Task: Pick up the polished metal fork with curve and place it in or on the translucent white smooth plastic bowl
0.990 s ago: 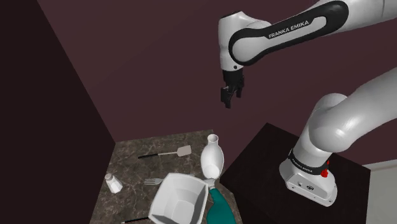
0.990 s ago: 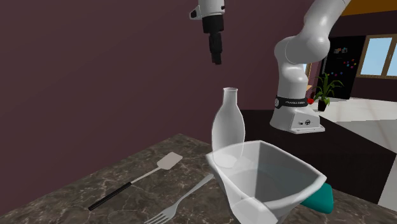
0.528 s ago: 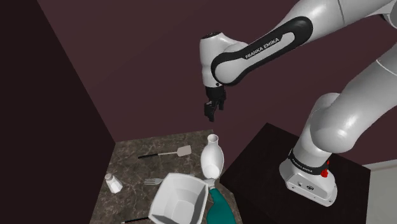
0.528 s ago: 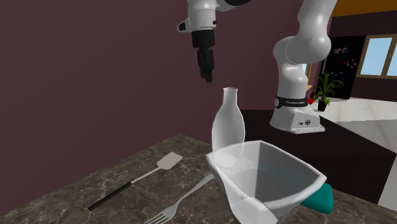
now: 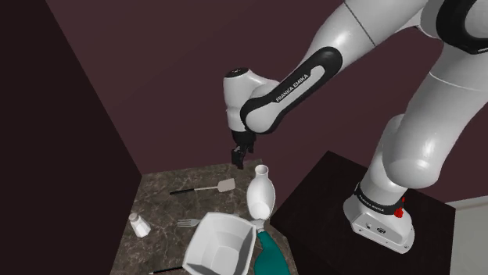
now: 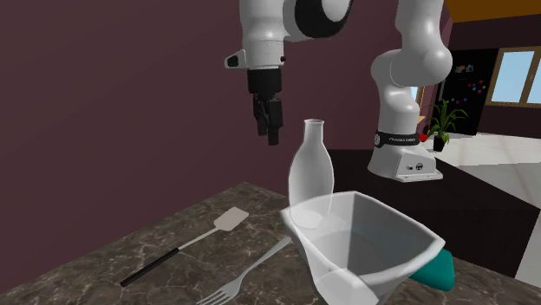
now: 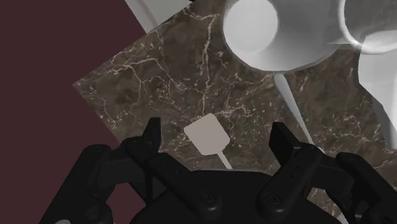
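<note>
Tool (image 6: 274, 136) descended; fork (image 6: 251, 270) handle points toward bowl (image 6: 381, 260).

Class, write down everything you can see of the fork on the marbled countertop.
The fork looks like pale grey metal, with a slim handle and tines. It lies flat on the dark marbled countertop, its handle end reaching the white bowl; whether they touch is unclear. The open gripper hangs higher up, not touching it.

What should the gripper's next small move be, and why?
Probably shift toward the fork while descending. The gripper hangs open, high over the counter and in line with the spatula head, while the fork lies flat beside the bowl.
</note>
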{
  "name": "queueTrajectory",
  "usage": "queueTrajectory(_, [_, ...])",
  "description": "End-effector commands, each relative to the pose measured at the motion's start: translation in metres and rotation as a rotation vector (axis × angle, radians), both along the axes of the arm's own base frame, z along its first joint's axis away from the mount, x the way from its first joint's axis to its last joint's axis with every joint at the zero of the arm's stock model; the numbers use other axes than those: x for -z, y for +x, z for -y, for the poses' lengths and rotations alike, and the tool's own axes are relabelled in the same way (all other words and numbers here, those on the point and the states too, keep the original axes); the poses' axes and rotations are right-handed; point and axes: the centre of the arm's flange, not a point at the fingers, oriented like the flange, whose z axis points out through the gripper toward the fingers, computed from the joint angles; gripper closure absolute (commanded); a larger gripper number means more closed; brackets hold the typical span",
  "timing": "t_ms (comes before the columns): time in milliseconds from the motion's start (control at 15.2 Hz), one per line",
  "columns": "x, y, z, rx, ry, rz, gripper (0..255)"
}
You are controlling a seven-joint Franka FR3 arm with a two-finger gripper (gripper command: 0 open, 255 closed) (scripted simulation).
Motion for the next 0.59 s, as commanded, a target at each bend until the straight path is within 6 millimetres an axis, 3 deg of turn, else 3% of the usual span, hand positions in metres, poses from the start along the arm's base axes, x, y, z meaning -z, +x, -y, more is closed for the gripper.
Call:
queueTrajectory(0, [0.016, 0.007, -0.018, -0.035, 0.009, 0.01, 0])
queueTrajectory(528, [0.074, 0.025, -0.099, -0.171, 0.037, 0.047, 0])
